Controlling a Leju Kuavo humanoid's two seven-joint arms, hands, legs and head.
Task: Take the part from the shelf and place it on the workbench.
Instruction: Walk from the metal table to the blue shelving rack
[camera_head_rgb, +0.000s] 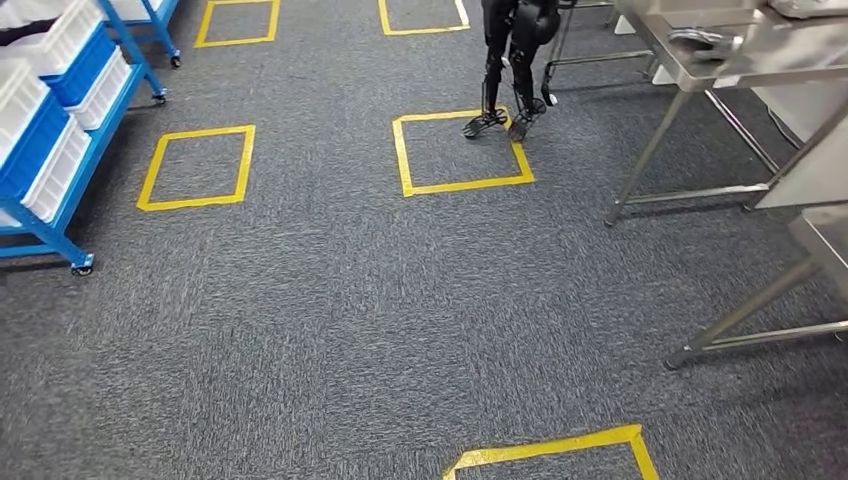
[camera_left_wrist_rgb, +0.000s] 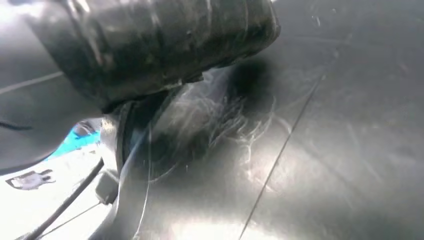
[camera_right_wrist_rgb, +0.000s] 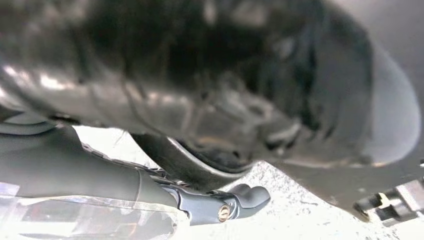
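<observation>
**Looking down on the floor between shelf and counter**

Dark grey carpeted floor takes up most of the head view. The landmark is the yellow tape square marked on it at the middle.

Right of that square stands a stainless-steel counter on slanted metal legs. A second steel counter is nearer the camera on the same side.

Left of the square, well apart from it, is the blue metal shelf on castors, holding white plastic bins.

A pair of thin black legs stands on the square's far edge, with the feet touching the tape.

Four more yellow tape squares are marked on the carpet: one to the left, between the landmark and the shelf, and others beyond it and nearer the camera.

A small dark flat object lies on the far counter, right of and beyond the square. Whether it is the part cannot be told, and no part can be made out on the shelf.

Both wrist views are blurred and dark. I cannot tell whether the left robot hand or the right robot hand is released, clenched or grasping anything.
</observation>
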